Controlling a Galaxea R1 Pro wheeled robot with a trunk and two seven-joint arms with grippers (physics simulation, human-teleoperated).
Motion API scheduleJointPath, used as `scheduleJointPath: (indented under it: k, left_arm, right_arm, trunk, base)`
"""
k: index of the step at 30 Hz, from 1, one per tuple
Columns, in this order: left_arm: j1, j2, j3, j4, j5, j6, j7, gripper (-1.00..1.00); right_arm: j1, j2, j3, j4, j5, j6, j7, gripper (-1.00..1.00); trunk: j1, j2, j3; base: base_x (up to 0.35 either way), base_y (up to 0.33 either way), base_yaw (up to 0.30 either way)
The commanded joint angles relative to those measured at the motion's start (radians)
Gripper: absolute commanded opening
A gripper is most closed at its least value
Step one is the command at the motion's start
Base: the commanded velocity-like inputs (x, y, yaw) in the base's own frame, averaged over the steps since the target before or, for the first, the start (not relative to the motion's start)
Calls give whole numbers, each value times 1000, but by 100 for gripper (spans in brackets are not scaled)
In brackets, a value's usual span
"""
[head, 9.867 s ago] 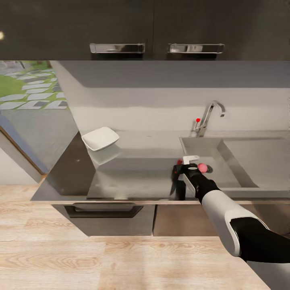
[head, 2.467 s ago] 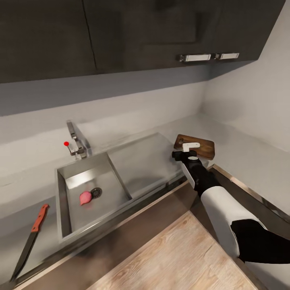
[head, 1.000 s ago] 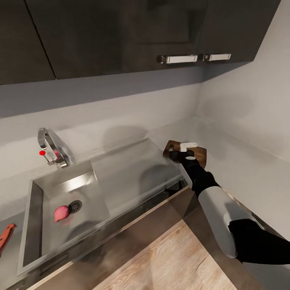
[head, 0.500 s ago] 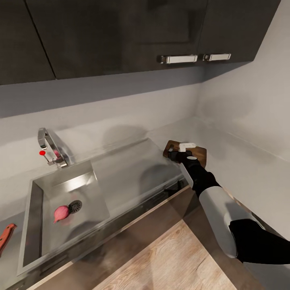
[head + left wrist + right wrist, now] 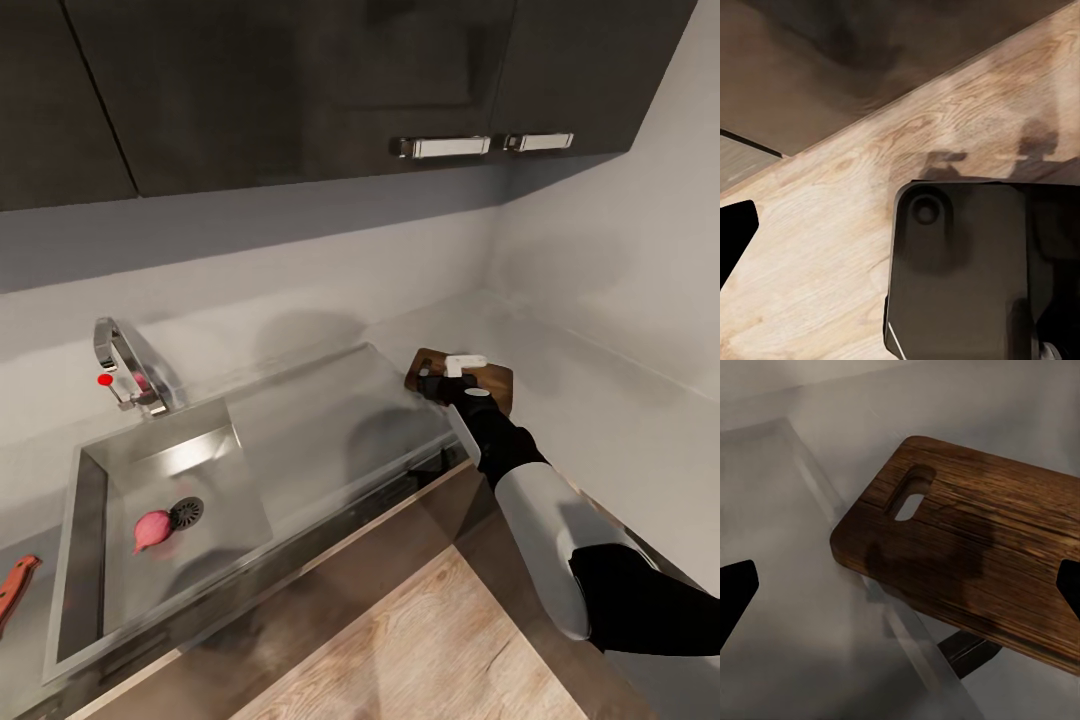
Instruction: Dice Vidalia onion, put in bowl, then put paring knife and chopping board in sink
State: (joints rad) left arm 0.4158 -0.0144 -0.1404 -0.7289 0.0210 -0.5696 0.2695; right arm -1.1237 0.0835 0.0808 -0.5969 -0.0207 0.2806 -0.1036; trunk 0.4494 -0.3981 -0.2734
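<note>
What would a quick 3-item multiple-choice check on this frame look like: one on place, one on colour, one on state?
1. Where is the Vidalia onion?
A on the chopping board
B in the sink by the drain
C in the gripper

2. What colour is the faucet knob?
A red
B blue
C green

3. How are the right gripper's jaws?
A shut on the board
B shut on a knife
C open above the chopping board

B: it lies on the sink floor.
A: red dot.
C: fingertips spread, nothing between.

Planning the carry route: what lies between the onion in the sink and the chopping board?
In the head view, the sink's flat steel drainboard spans between the Vidalia onion and the chopping board; that stretch is bare.
</note>
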Motion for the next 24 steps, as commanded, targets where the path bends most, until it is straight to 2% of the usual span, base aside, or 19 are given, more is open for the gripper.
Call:
scheduleJointPath:
  k: [1, 24]
  left_arm:
    - [0, 1, -4, -1, 2, -1, 7, 100]
    - [0, 1, -4, -1, 2, 0, 7, 100]
  right_arm:
    - [0, 0, 5, -1, -2, 6, -7, 100]
    - [-1, 1, 5, 0, -2, 5, -7, 100]
  trunk:
    - [1, -2, -2]
    - [1, -2, -2]
  base:
    - [0, 0, 0]
    - [2, -9, 0]
